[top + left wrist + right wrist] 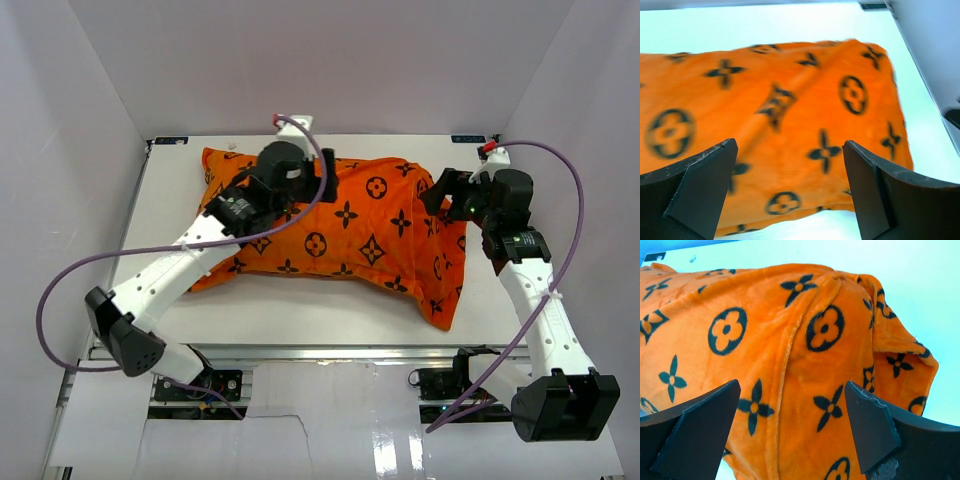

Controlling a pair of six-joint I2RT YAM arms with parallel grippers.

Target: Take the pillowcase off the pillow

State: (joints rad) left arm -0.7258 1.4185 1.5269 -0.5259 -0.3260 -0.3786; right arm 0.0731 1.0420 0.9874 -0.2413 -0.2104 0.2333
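The orange pillowcase [370, 230] with black flower motifs lies stuffed across the white table, its right end sagging toward the front. The pillow is hidden inside it. My left gripper [318, 185] hovers open over the case's upper middle; in the left wrist view its gripper [790, 165] stands wide above the plush fabric [790, 100], holding nothing. My right gripper [437, 195] is open at the case's right end. In the right wrist view this gripper [792, 410] faces the orange cloth [740, 310], where a hemmed fold [785, 365] runs down between the fingers.
The white table [300, 310] is boxed in by pale walls at the left, back and right. Purple cables [570, 200] loop from both arms. Small red-and-white fittings sit on the wrists of both arms.
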